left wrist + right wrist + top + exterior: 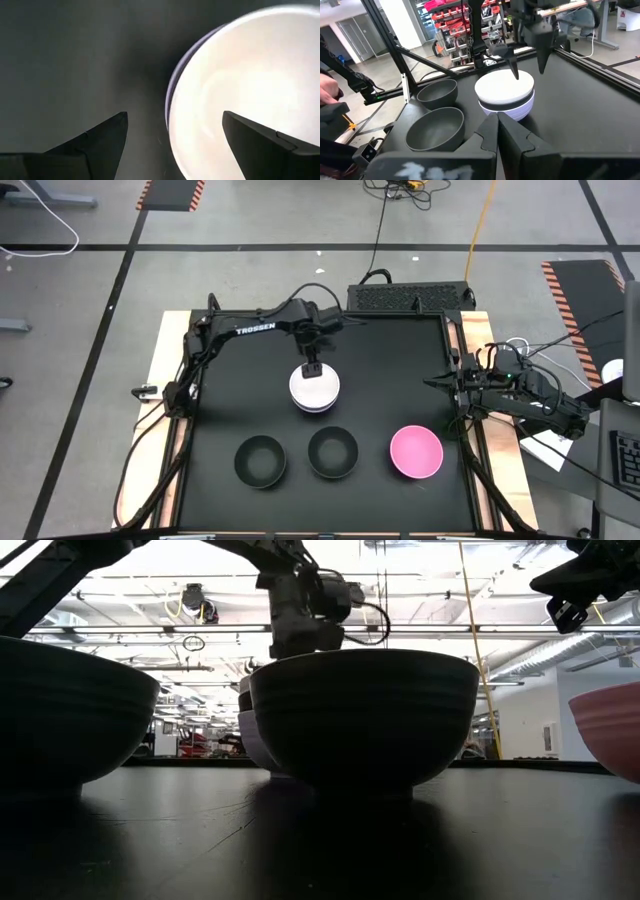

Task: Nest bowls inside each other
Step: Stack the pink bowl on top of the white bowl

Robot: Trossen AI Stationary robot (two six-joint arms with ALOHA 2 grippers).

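Note:
A stack of bowls stands in the middle of the table: a white bowl on top, with a black band and a lavender bowl under it. My left gripper is open just above the stack's far rim, with one finger over the white bowl's hollow and one outside it. I cannot tell whether it touches the bowl. Two black bowls and a pink bowl stand upright and apart in a row near the front edge. My right gripper is shut and empty, raised at the table's right edge.
Wooden rails frame the black table mat. A dark box sits at the far edge. Bare mat lies between the stack and the front row, and to the stack's left and right.

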